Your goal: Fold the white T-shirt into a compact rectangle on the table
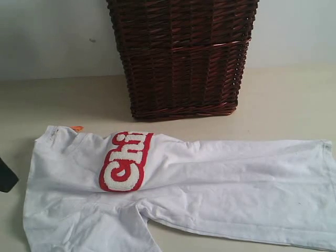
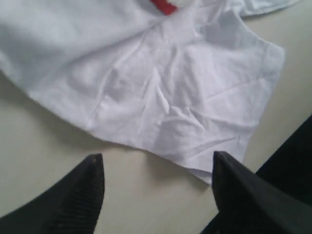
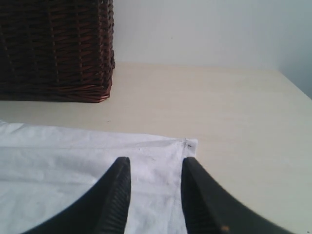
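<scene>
The white T-shirt [image 1: 210, 173] lies spread lengthwise across the table [image 1: 289, 100], with its red-outlined letters [image 1: 123, 163] partly folded under and a small orange tag [image 1: 77, 128] at the far left. My left gripper [image 2: 157, 156] is open over bare table [image 2: 48, 156], just short of the wrinkled sleeve's [image 2: 165, 87] edge. One of its fingers [image 2: 234, 185] is beside the sleeve corner. My right gripper [image 3: 156, 160] is open above the shirt's hem corner [image 3: 187, 145], with cloth [image 3: 73, 156] showing between its fingers and nothing pinched.
A dark brown wicker basket [image 1: 181, 58] stands behind the shirt, against the pale wall; it also shows in the right wrist view as the basket [image 3: 53, 48]. A dark piece of the left arm [image 1: 6, 176] pokes in at the exterior view's left edge. Bare table [image 3: 234, 107] stretches beyond the hem corner.
</scene>
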